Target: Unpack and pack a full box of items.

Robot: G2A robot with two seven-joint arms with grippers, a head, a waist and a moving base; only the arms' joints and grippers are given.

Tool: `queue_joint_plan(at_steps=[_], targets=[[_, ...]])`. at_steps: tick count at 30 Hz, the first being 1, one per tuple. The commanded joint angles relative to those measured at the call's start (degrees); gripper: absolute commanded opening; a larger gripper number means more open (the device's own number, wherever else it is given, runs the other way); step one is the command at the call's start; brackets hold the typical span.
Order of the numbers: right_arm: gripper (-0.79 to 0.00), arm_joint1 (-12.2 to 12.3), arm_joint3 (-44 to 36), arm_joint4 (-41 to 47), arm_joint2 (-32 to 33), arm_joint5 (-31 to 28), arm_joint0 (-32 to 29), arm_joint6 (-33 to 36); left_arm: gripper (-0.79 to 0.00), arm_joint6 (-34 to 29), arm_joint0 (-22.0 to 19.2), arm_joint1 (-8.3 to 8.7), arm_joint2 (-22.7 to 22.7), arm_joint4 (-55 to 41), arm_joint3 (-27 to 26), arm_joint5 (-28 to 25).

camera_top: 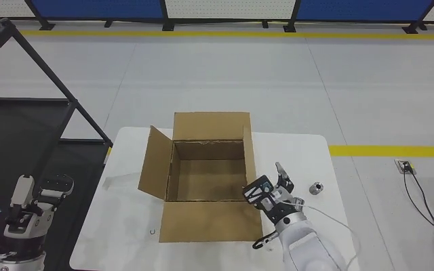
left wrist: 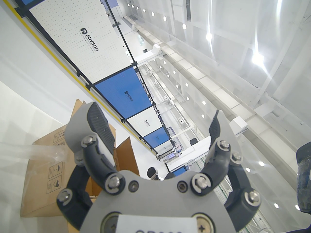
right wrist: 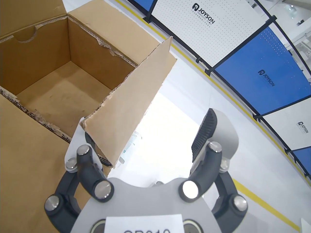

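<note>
Two grippers gape: right gripper [right wrist: 151, 137] brackets the box's [camera_top: 203, 222] flap [right wrist: 136, 90] corner; left gripper [left wrist: 158, 120] hangs beside the table [camera_top: 305, 152].

Above, the box [camera_top: 207, 179] lies open; upright flap [right wrist: 131, 103] bars one side

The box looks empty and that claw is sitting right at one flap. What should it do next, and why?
Probably close the right gripper on the upright flap of the cardboard box. Its fingers stand open with the flap's corner between them, so a small squeeze would likely secure the flap for folding it aside.
</note>
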Motion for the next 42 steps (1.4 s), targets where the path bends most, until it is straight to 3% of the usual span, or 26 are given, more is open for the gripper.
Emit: queue_joint_plan(at_steps=[1, 7, 19, 30, 42], targets=[[0.000, -0.05, -1.03, 0.40, 1.66, 0.75, -0.90, 0.65, 0.000, 0.00, 0.00, 0.00, 0.00, 0.00, 0.00, 0.00], [0.000, -0.33, -1.70, 3.93, 6.15, 0.33, -0.98, 6.71, 0.000, 0.00, 0.00, 0.00, 0.00, 0.00, 0.00, 0.00], [0.000, -1.24, 5.74, 9.45, 11.38, -2.25, 4.61, 17.71, 0.000, 0.00, 0.00, 0.00, 0.00, 0.00, 0.00, 0.00], [0.000, -2.16, 15.65, 15.67, 11.40, -8.75, 11.55, 23.33, 0.000, 0.00, 0.00, 0.00, 0.00, 0.00, 0.00, 0.00], [0.000, -2.87, 23.41, 21.98, 10.00, -16.01, 15.96, 24.61, 0.000, 0.00, 0.00, 0.00, 0.00, 0.00, 0.00, 0.00]])
